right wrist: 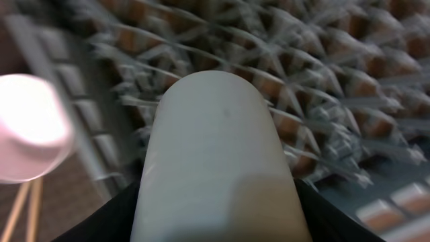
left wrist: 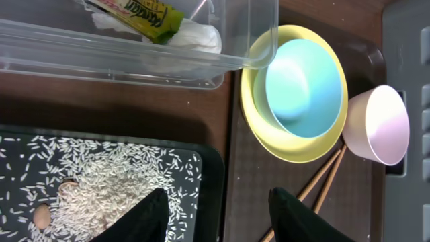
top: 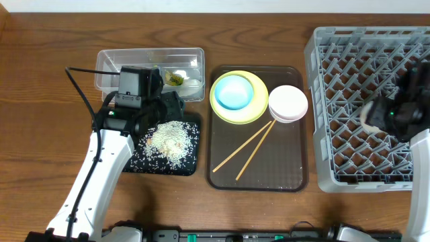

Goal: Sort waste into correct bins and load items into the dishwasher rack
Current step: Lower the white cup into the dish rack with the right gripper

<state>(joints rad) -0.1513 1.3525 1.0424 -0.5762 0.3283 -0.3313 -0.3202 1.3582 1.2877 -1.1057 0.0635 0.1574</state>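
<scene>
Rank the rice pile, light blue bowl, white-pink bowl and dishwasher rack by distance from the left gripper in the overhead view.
From the left gripper:
1. Rice pile, right beside it on the black tray.
2. Light blue bowl, to the right on the yellow plate.
3. White-pink bowl, farther right.
4. Dishwasher rack, far right.

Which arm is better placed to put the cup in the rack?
Right: the right end effector holds the white cup over the grey rack; the left end effector is open above the black tray.
</scene>
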